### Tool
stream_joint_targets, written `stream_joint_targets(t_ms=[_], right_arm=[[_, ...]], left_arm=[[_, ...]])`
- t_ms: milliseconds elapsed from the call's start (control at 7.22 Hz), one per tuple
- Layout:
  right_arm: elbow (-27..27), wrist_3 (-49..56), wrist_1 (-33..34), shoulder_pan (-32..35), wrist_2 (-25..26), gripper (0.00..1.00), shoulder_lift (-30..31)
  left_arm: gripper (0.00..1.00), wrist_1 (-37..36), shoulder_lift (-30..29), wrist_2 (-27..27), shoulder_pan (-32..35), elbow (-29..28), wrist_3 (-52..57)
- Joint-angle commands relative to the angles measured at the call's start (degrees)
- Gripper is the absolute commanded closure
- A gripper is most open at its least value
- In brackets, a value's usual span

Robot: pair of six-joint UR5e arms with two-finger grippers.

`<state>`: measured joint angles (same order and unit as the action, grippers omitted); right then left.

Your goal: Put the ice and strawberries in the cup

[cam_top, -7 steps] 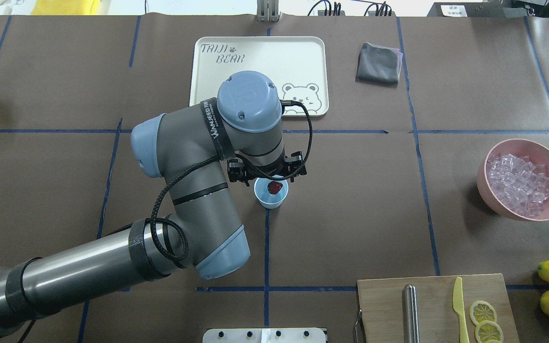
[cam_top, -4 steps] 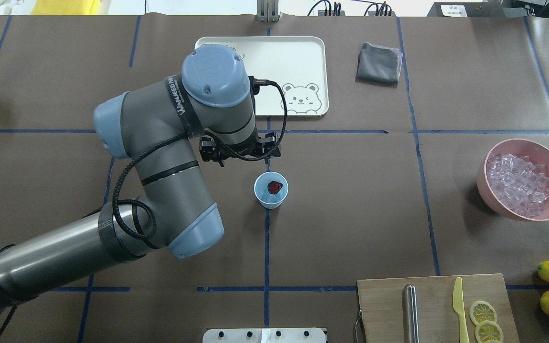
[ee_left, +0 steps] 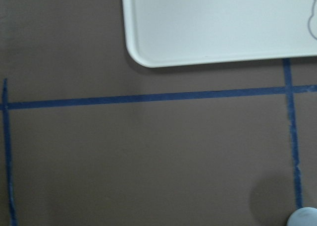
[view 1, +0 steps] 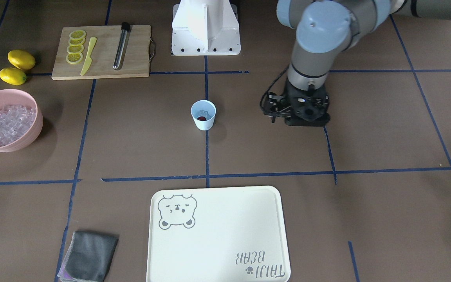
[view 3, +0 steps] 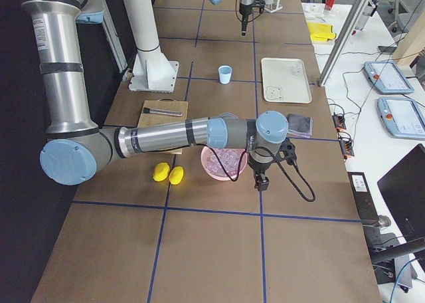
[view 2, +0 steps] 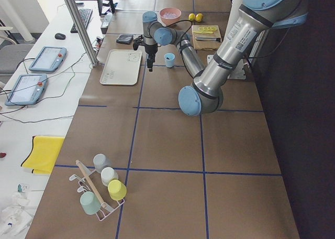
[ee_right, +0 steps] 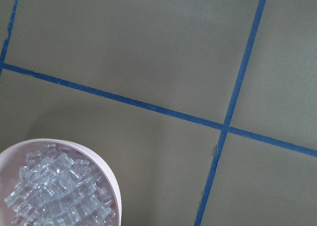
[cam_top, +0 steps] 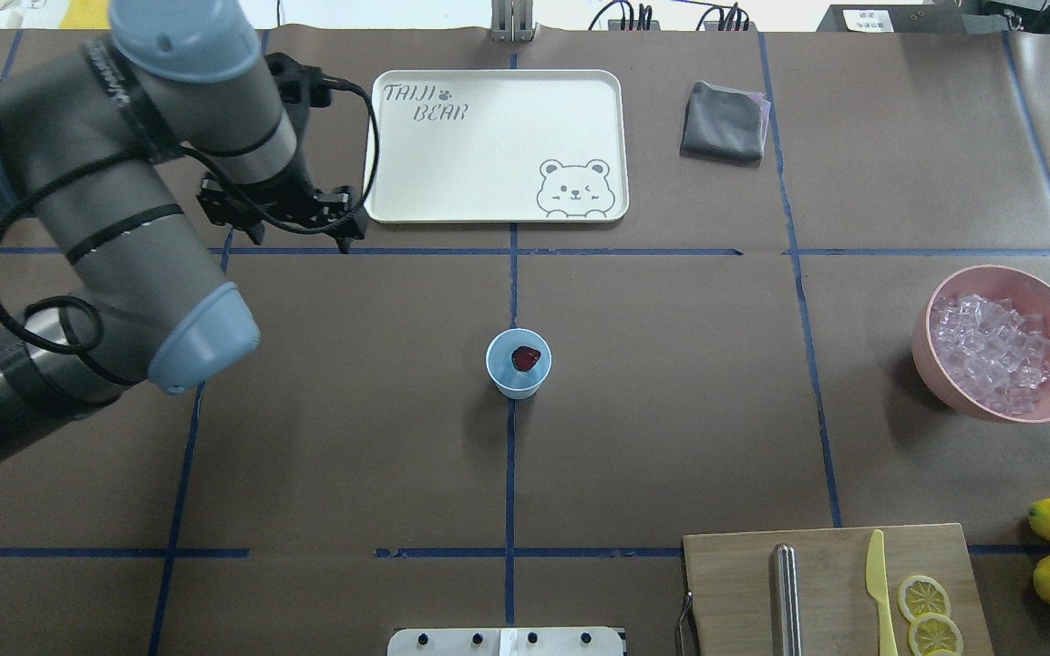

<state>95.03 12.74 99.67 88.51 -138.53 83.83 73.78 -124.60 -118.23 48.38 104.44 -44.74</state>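
Sitting upright, mouth up, the small pale-blue plastic cup [cam_top: 499, 374] holds 1 red strawberry piece [cam_top: 526, 357]; can't tell the jaws on the left gripper [view 1: 307, 117] or right gripper [view 3: 260, 182].

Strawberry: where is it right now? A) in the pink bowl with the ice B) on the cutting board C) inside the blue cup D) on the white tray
C: the overhead view shows the red strawberry lying inside the blue cup at the middle of the table.
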Motion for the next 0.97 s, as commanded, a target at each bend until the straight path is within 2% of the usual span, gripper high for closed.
stream_joint_targets(t_ms=[0, 139, 277, 416, 693, 831], right_arm=[[-0.80, -0.61, -0.09, 0.00, 0.01, 0.00, -0.16], [-1.76, -0.61, -0.09, 0.09, 0.01, 0.00, -0.51], [-2.21, -0.78, -0.17, 0.18, 0.01, 0.00, -0.69], [-2.21, -0.78, -0.26, 0.26, -0.07, 0.00, -0.78], [-5.61, -1.05, -5.94, 0.70, -0.16, 0.00, -0.86], [-8.51, -1.83, -10.76, 1.14, -0.60, 0.00, -0.87]], left_arm=[[0.00, -4.66, 8.64, -2.80, 9.07, 4.78, 15.83], [0.00, -8.70, 11.37, -2.97, 13.37, 5.94, 22.87], [0.00, -9.09, 15.58, -6.02, 17.50, 5.95, 26.94], [0.00, -8.57, 20.49, -11.53, 21.80, 5.25, 32.03], [0.00, -8.22, 26.40, -12.38, 28.94, 2.63, 42.15], [0.00, -8.22, 26.78, -12.38, 32.10, -0.35, 45.58]])
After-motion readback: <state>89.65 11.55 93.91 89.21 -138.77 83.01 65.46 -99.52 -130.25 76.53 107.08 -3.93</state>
